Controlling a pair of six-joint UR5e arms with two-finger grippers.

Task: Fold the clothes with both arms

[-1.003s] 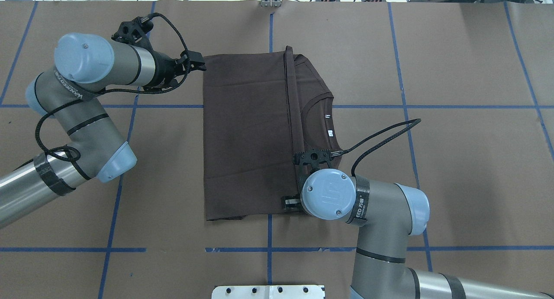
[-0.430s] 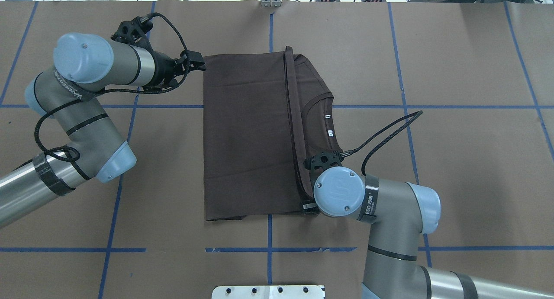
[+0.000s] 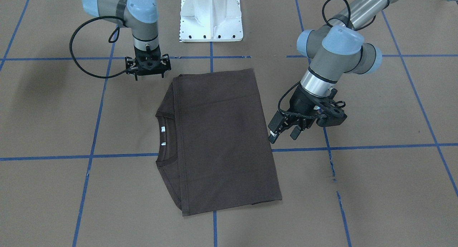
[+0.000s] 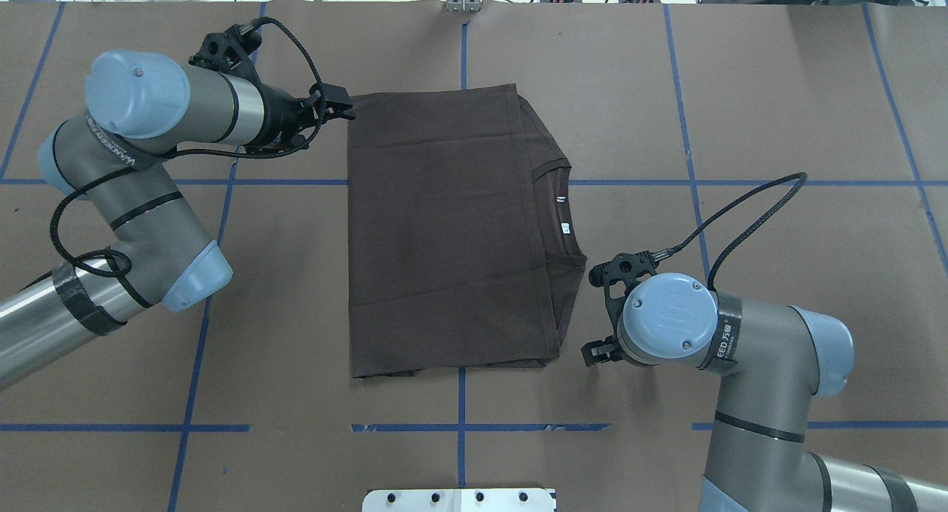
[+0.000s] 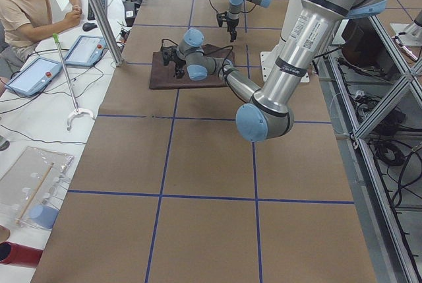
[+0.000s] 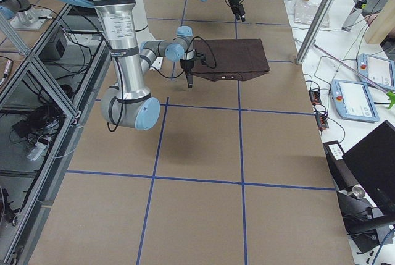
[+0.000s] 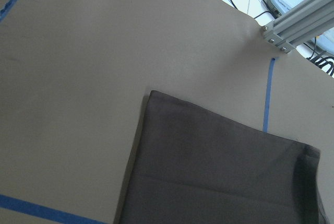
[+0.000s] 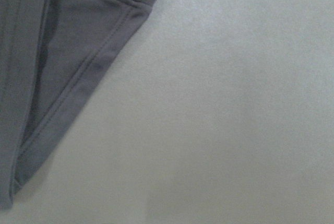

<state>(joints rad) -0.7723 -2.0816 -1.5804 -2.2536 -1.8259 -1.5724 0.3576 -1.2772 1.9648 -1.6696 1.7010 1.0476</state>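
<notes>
The dark brown T-shirt lies folded flat in the table's middle, collar and white neck tags toward the robot's right. It also shows in the front view. My left gripper hovers just off the shirt's far left corner, open and empty, with its fingers apart in the front view. My right gripper points down beside the shirt's near right corner, clear of the cloth and empty. The left wrist view shows the shirt's corner. The right wrist view shows its sleeve edge.
The white pedestal base stands at the robot's side of the table. Blue tape lines cross the brown table cover. An operator sits beyond the far edge with tablets. An aluminium post stands there too.
My right gripper has pushed the shirt's raised fold edge over and moved right, off the cloth. The fold now lies flat. The left arm has barely moved.
</notes>
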